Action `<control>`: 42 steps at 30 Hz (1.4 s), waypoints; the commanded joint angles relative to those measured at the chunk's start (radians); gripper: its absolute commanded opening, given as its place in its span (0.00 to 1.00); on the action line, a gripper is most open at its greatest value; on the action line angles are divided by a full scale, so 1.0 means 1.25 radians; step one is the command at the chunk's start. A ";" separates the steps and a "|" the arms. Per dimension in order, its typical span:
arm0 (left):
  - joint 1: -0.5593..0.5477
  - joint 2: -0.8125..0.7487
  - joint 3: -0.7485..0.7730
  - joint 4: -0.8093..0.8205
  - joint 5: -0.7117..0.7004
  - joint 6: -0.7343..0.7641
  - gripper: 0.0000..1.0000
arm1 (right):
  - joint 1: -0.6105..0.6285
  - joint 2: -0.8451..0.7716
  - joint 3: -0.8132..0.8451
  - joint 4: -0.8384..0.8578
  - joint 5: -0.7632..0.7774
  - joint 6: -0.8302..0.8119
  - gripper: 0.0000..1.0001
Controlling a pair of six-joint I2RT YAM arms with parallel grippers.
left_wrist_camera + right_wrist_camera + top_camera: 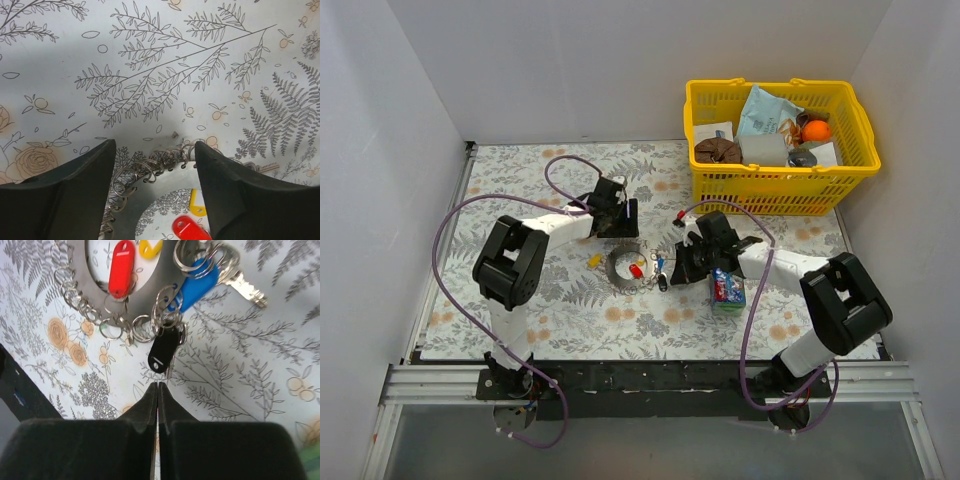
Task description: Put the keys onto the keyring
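The keyring (pixel 75 295), a flat grey ring with small rings around its edge, lies mid-table (pixel 570 320) between the 2 arms. The red key (pixel 121 267), yellow key (pixel 150 247), blue key (pixel 197 282) and black key (pixel 164 351) cluster along its arc. The left gripper (pixel 155 160) stands with fingers well apart, straddling a stretch of the loop. The right gripper (pixel 157 387) is pressed together, empty, its tip just beside the black key

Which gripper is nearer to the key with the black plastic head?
Right. The right gripper, shut, points at the black-headed key just ahead; the left gripper straddles the opposite side of the flat grey keyring.
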 commanded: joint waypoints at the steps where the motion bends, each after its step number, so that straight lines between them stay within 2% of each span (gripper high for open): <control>1: 0.006 0.002 -0.003 -0.051 -0.014 0.019 0.60 | 0.039 0.003 -0.009 0.050 -0.022 0.015 0.01; 5: 0.006 0.002 -0.017 -0.069 0.028 0.013 0.43 | 0.066 0.044 -0.007 0.068 -0.033 0.050 0.01; 6: 0.006 0.001 -0.022 -0.072 0.045 0.009 0.33 | 0.074 0.057 -0.006 0.102 -0.033 0.056 0.01; 9: 0.006 -0.019 -0.053 -0.072 0.067 -0.007 0.18 | 0.079 0.090 0.002 0.115 -0.030 0.081 0.01; 14: 0.007 -0.070 -0.113 -0.083 0.102 -0.026 0.15 | 0.078 0.122 0.024 0.099 0.025 0.099 0.01; 22: 0.001 -0.167 -0.217 -0.086 0.188 -0.092 0.16 | 0.062 0.128 0.034 0.103 0.071 0.120 0.01; 33: -0.019 -0.311 -0.364 -0.063 0.134 -0.187 0.22 | 0.051 0.177 0.107 0.113 0.039 0.099 0.01; 39: -0.021 -0.410 -0.389 -0.055 0.065 -0.194 0.32 | 0.052 0.162 0.106 0.096 0.043 0.088 0.01; 42: -0.021 -0.444 -0.376 -0.042 0.060 -0.185 0.50 | 0.051 0.124 0.101 0.077 0.066 0.075 0.01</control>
